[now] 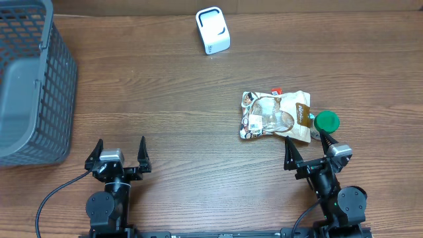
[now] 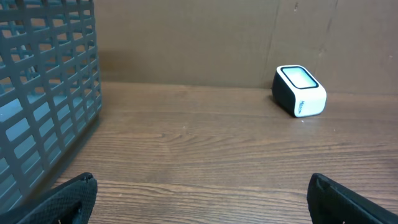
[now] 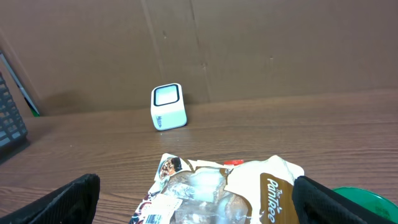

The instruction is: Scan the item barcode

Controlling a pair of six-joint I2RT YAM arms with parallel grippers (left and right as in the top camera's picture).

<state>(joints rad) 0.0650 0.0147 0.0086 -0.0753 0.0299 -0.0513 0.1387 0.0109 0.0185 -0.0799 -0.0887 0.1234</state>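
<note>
The item is a clear and brown snack bag (image 1: pixel 275 115) lying flat on the wooden table, right of centre, with a white barcode label (image 1: pixel 255 123) facing up near its left end. The right wrist view shows the bag (image 3: pixel 224 193) just ahead of my right gripper (image 3: pixel 199 202), which is open and empty. A white scanner box (image 1: pixel 213 30) stands at the far edge; it also shows as the scanner (image 2: pixel 300 91) and the scanner (image 3: pixel 168 106). My right gripper (image 1: pixel 310 151) sits just below the bag. My left gripper (image 1: pixel 121 153) rests open and empty at the near left.
A grey mesh basket (image 1: pixel 30 79) fills the far left; its wall (image 2: pixel 43 93) is close on the left of the left wrist view. A green round lid (image 1: pixel 326 121) lies against the bag's right end, beside my right gripper. Brown cardboard backs the table.
</note>
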